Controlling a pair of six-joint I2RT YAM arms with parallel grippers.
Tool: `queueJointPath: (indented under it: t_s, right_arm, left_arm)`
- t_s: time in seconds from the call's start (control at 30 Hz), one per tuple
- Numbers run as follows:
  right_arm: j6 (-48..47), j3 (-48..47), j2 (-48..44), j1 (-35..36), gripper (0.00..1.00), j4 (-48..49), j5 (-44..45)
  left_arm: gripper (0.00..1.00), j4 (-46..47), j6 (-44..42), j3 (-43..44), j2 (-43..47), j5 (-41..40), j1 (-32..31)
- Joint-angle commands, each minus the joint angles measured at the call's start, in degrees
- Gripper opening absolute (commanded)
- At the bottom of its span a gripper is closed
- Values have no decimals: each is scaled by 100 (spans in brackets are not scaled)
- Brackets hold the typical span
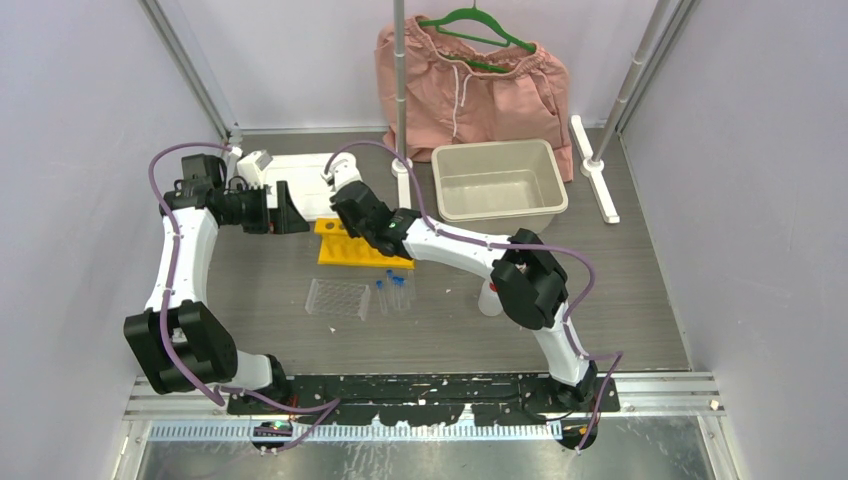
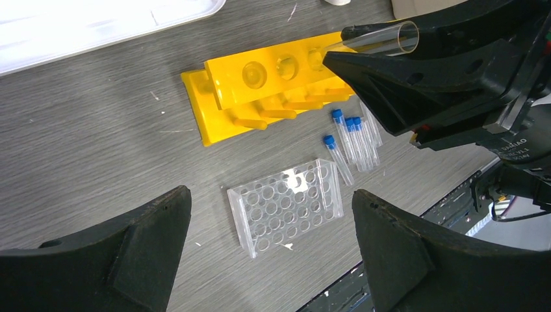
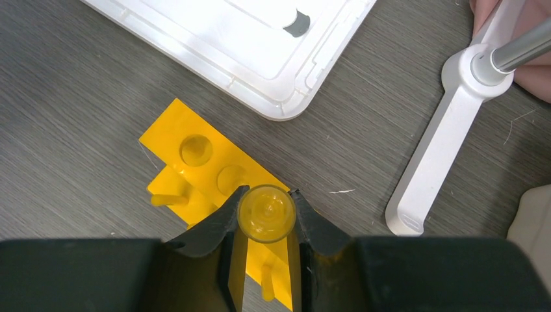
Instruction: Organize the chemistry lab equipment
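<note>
The right pincer [image 3: 268, 194] is pinching a wide clear tube [image 3: 266, 214]. Its two fingers press on the sides of the tube, and the right wrist camera looks straight down along it. Directly below this pincer stands the yellow rack [image 3: 209, 170] on the grey bench [image 3: 78, 110]. The tube hangs over the rack's top plate, next to two round holes, and from these views one cannot tell if the tube touches the rack. Beyond the fingertips of the right pincer lies a flat white tray [image 3: 247, 52], apart from the rack.

The left pincer [image 2: 269, 260] is spread wide and holds nothing. It hovers above the bench. Below it, between its two fingers [image 2: 130, 247] in the wrist view, lies the clear plastic tray [image 2: 286, 208] with many small round wells. Just beside this tray, on the side toward the right pincer, the blue-capped tubes [image 2: 354, 140] lie flat on the bench; four blue caps show. The yellow rack is ahead of the left pincer, past these tubes.

The white squeeze bottle [image 1: 490, 298] stands well behind the right pincer, near the elbow of that arm, partly hidden by it.
</note>
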State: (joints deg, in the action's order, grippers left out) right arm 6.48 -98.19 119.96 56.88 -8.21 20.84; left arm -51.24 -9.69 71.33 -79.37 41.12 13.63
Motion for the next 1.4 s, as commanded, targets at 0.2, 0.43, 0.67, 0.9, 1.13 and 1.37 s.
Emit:
queueJointPath:
  t_s: [0.2, 0.43, 0.67, 0.9, 1.13, 1.37]
  right_arm:
    - [223, 142, -384, 2, 52, 154, -15]
    - [838, 345, -1218, -6, 80, -211, -141]
    - [1610, 878, -2161, -35, 82, -1060, -185]
    - [2575, 1690, -2510, -135, 37, -2045, -382]
    - [3063, 2331, -2358, -186, 27, -2098, -1000]
    - [3326, 2334, -2025, -202, 26, -2272, -1233]
  left_arm:
    - [94, 45, -155, 188, 179, -77, 51]
    - [94, 18, -165, 199, 157, -64, 53]
    - [94, -8, -212, 177, 184, -66, 91]
    - [94, -125, -340, 155, 219, -77, 105]
    - [94, -332, -643, 26, 296, -141, 124]
    - [94, -434, -759, -43, 278, -190, 200]
